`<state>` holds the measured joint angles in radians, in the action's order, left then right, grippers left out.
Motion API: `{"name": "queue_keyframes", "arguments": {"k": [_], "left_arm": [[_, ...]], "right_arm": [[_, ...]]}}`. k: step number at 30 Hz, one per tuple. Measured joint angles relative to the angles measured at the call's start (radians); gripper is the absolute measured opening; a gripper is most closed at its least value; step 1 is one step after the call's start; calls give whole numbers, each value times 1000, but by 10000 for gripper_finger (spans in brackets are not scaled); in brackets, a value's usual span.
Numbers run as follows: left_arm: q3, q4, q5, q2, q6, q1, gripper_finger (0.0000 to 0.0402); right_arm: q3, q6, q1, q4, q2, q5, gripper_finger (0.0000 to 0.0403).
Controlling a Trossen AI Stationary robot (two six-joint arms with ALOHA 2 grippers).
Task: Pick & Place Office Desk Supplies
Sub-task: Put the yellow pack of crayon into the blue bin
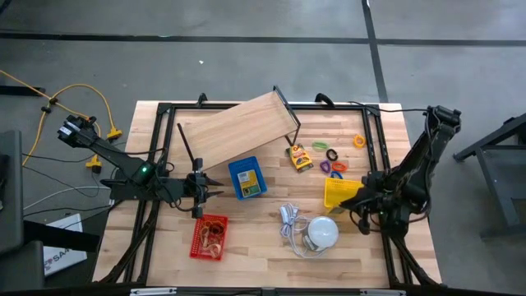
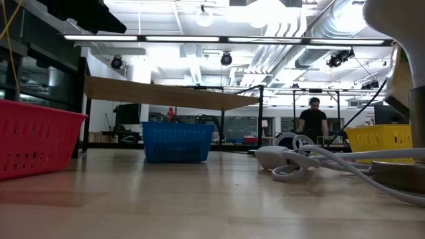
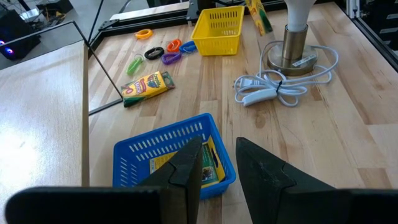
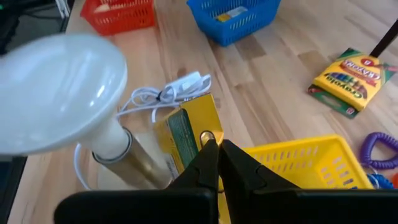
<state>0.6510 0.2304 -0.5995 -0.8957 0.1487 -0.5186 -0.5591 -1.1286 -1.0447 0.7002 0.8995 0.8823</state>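
The right tool (image 4: 217, 152) is pinched tight on a flat yellow-green printed crayon packet (image 4: 186, 134), held tilted just beside the yellow plastic basket (image 1: 337, 193) at the right of the high view. A 2nd packet (image 1: 300, 157) lies on the wooden surface (image 1: 263, 238) at upper centre, well apart. The left tool (image 3: 217, 165) hangs part open and empty to the left of the blue plastic basket (image 1: 246, 178), left of centre.

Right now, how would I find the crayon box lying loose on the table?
Start at the tilted wooden board at the table's far side. Just off its right corner, beside the black rod, lies the crayon box, flat on the bare wood. Unlike the coloured loops to its right, it is a yellow-and-green printed carton, in no basket.
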Motion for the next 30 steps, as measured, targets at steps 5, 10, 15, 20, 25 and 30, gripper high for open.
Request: {"name": "queue_keyframes", "arguments": {"k": [5, 10, 15, 20, 25, 30], "left_arm": [[0, 0, 0, 0, 0, 0, 92], [0, 0, 0, 0, 0, 0, 92], [0, 0, 0, 0, 0, 0, 92], [0, 0, 0, 0, 0, 0, 92], [0, 0, 0, 0, 0, 0, 92], [0, 0, 0, 0, 0, 0, 92]], "right_arm": [[0, 0, 0, 1, -23, 50, 3], [0, 0, 0, 1, -38, 101, 3], [0, 0, 0, 5, -38, 114, 3], [0, -1, -3, 31, -39, 142, 3], [0, -2, -3, 55, -67, 167, 3], [0, -22, -3, 113, -106, 172, 3]]}}
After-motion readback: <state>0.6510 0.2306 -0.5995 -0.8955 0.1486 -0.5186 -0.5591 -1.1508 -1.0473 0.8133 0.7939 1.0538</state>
